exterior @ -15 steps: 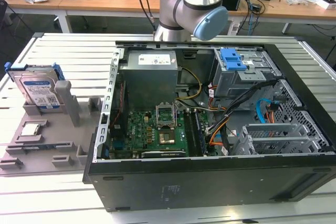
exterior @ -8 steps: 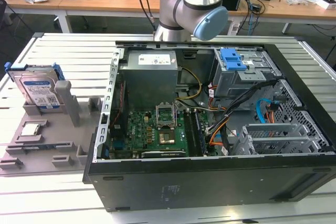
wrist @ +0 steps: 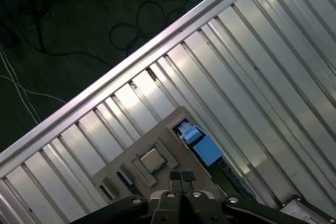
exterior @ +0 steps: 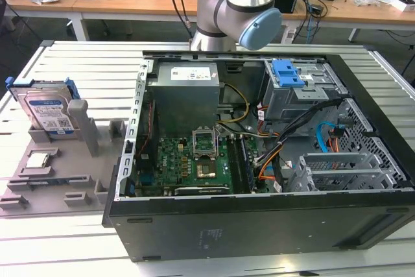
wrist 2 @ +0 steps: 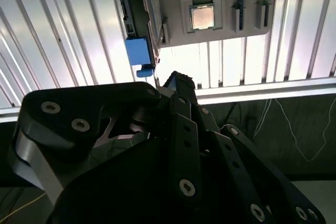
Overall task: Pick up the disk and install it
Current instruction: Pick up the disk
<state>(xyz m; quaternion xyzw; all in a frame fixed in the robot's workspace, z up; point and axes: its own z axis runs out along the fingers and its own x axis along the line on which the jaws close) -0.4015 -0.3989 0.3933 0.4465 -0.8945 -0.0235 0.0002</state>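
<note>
The disk [exterior: 47,111] is a silver drive with a blue-and-white label in a bright blue bracket. It stands on edge, leaning, in a slot of the grey fixture [exterior: 58,173] at the exterior view's left. Its blue bracket edge [wrist 2: 138,52] [wrist: 202,148] shows from high above in both wrist views. My gripper [wrist: 181,178] [wrist 2: 176,80] hangs well above the fixture. Its black fingertips are pressed together with nothing between them, and it touches neither the disk nor the fixture.
A processor chip [exterior: 39,159] [wrist: 152,160] lies in a pocket of the fixture beside the disk. The open computer case [exterior: 259,218] lies on the ribbed metal table, with a blue-latched drive bay [exterior: 288,72] at its far right. The arm's base joints [exterior: 237,11] stand behind the case.
</note>
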